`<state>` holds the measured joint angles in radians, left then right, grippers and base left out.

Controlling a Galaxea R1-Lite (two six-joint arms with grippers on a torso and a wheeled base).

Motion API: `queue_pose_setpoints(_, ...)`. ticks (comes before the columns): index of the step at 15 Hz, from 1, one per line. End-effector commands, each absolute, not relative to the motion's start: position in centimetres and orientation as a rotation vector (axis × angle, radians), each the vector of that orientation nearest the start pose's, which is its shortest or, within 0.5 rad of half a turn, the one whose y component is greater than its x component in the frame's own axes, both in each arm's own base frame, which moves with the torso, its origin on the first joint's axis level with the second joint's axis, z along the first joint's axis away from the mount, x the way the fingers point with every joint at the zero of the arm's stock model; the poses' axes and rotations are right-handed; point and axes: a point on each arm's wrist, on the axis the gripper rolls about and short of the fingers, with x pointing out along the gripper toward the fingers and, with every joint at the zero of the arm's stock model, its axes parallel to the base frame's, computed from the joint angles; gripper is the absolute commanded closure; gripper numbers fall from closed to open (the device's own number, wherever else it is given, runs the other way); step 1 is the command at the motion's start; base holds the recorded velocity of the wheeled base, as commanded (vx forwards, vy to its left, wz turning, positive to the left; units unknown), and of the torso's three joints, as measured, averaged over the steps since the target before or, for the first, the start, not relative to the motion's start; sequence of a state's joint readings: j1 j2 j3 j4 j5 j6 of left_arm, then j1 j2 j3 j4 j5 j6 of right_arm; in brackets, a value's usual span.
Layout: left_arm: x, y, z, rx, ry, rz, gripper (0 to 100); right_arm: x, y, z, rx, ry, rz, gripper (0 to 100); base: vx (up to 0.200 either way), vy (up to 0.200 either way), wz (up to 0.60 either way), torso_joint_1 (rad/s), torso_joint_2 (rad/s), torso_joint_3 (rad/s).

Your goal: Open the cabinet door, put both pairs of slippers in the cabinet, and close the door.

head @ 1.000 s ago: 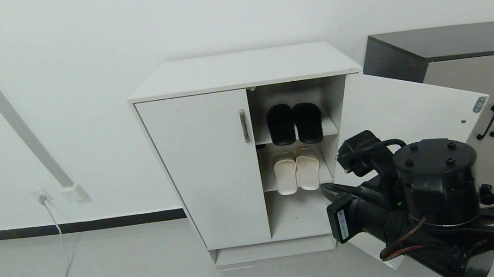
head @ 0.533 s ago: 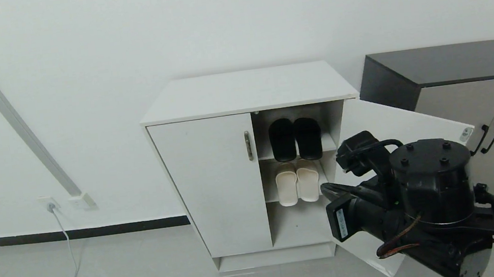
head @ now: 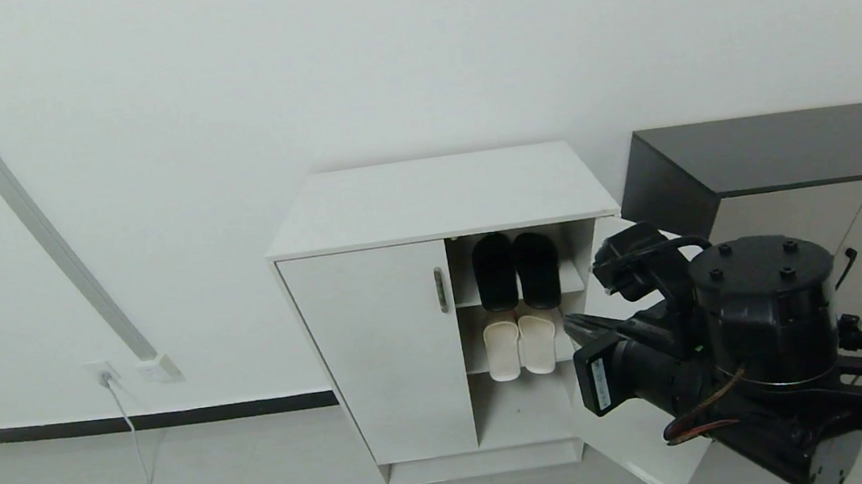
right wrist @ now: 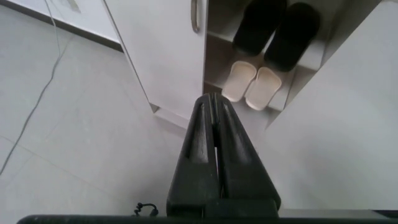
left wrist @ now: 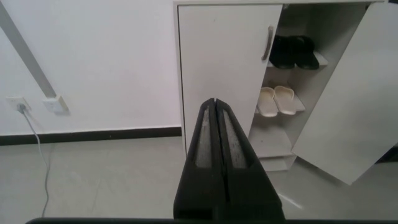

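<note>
Left pincer [left wrist: 214, 103] and right pincer [right wrist: 213, 98], both pressed together and holding nothing, hang in the air facing the white cabinet [head: 438, 196]. Its right door [left wrist: 348, 93] stands swung open and its left door [head: 379, 353] is closed. The black slippers [head: 495, 271] sit on the top shelf, with the white slippers [head: 502, 350] on the shelf below, as a second ago. Since then the head camera has shifted, so the cabinet now shows lower and smaller, beside a dark cabinet [head: 777, 146]
</note>
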<state>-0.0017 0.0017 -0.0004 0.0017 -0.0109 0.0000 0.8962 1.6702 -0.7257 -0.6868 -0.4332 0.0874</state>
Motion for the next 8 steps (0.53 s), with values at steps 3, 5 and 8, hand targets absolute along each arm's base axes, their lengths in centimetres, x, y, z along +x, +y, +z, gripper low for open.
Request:
queue_pose_setpoints(3,-2.28,-0.02,7.58,0.0,0.002,-0.012,100,19.4,21.89,17.03,-0.088,0.239,0.438,100,0.0,0.0,0.0,0.173,-0.39,-0.217)
queue_pose_setpoints(5,-2.28,-0.02,7.58,-0.002,0.002,-0.012,100,19.56,22.02,16.76,-0.093,0.247,0.438,100,0.0,0.0,0.0,0.021,-0.04,-0.025)
queue_pose_setpoints(8,-2.28,-0.02,7.58,-0.002,0.002,-0.011,100,19.56,22.02,16.76,-0.093,0.247,0.438,100,0.0,0.0,0.0,0.0,0.0,0.0)
